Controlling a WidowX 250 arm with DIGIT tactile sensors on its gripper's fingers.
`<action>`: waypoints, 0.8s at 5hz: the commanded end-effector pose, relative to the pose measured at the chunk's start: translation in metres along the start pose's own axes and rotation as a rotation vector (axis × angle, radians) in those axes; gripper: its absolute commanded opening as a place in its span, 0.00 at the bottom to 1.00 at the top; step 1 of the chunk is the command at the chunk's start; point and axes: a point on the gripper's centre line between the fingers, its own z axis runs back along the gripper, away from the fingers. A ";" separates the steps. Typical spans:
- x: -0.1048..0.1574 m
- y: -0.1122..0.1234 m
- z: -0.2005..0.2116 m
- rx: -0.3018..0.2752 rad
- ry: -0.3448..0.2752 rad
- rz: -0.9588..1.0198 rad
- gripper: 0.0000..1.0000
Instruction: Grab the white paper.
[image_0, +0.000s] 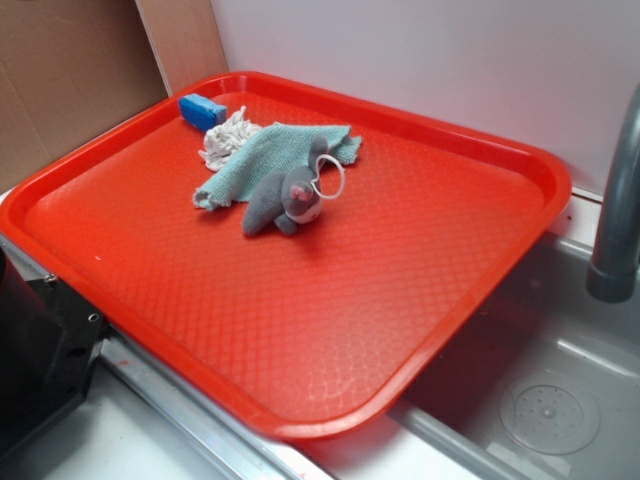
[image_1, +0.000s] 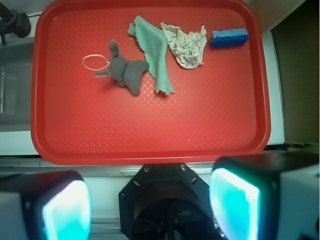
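Here the gripper (image_1: 150, 205) hangs high above the near edge of the red tray (image_1: 150, 145), its two fingers (image_1: 235, 205) spread wide apart — holding nothing, touching nothing. The white paper (image_1: 187, 46) lies crumpled at the tray's far side, between the teal cloth (image_1: 156, 55) and the blue block (image_1: 228, 37), well clear of the tool.

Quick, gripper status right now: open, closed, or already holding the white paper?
Gripper: open, fingers wide apart, holding nothing. It sits above the near edge of the red tray; the white paper lies untouched at the far side.
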 end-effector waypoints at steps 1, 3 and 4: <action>0.000 0.000 0.000 0.000 0.000 0.000 1.00; 0.025 0.020 -0.017 0.057 -0.068 0.100 1.00; 0.039 0.028 -0.036 0.056 -0.117 0.146 1.00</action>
